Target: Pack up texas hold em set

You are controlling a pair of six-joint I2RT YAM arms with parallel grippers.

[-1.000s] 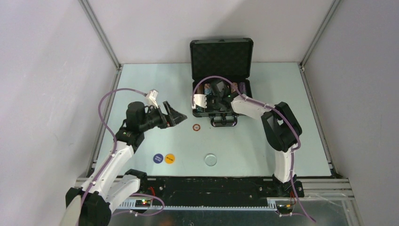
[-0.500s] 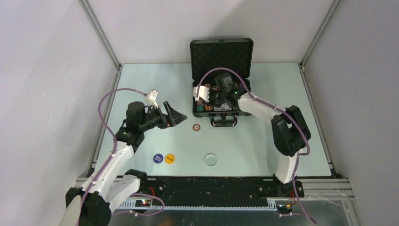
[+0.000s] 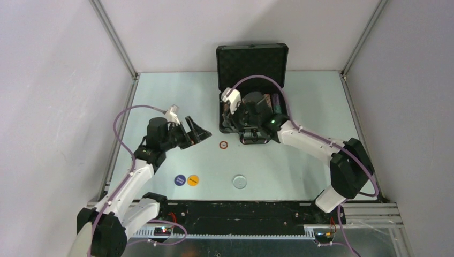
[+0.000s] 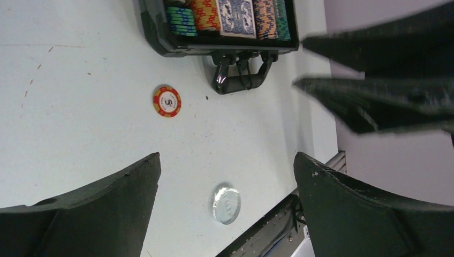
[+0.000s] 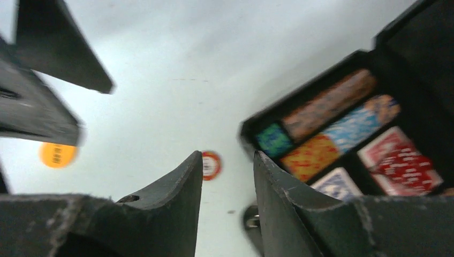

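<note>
My right end effector (image 5: 229,160) hangs part-open and empty; I'd widen it, centre over the red chip (image 5: 210,165) just ahead, then descend squarely.

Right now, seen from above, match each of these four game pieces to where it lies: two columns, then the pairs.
1 red poker chip
2 clear round button
3 orange round button
4 blue card deck

A inside the open case
B beside the blue round button
C on the table, left of the case handle
D alone on the table, toward its near edge

Pairs: 1-C, 2-D, 3-B, 4-A
</note>
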